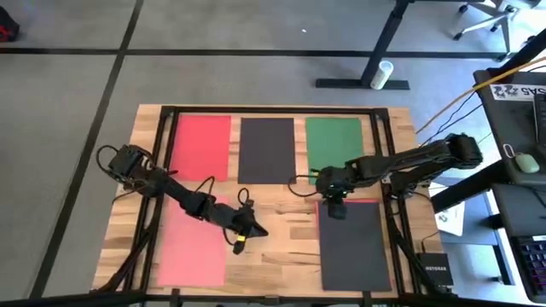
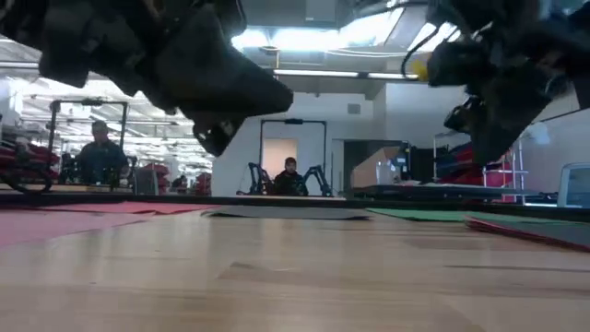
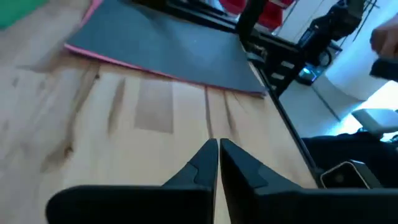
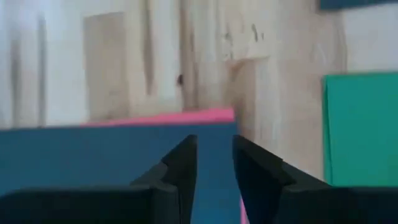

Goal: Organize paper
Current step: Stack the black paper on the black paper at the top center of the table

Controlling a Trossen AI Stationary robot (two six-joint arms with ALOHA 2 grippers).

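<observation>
Five paper sheets lie on the tabletop (image 1: pixel 281 239): red (image 1: pixel 203 145), black (image 1: pixel 267 149) and green (image 1: pixel 333 143) across the upper row, pink (image 1: pixel 193 247) lower left, dark sheet (image 1: pixel 354 246) lower right, pink edge beneath. Left gripper (image 1: pixel 243 232), jaws closed and empty, hovers over bare central wood. Right gripper (image 1: pixel 334 205), jaws slightly open, sits at the dark sheet's upper edge.

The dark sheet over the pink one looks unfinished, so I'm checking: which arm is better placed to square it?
Probably the right: the right gripper hovers over the dark sheet's top edge. The left gripper, shut, is over bare wood.

Red paper (image 1: pixel 202 147); green paper (image 1: pixel 333 140)
</observation>
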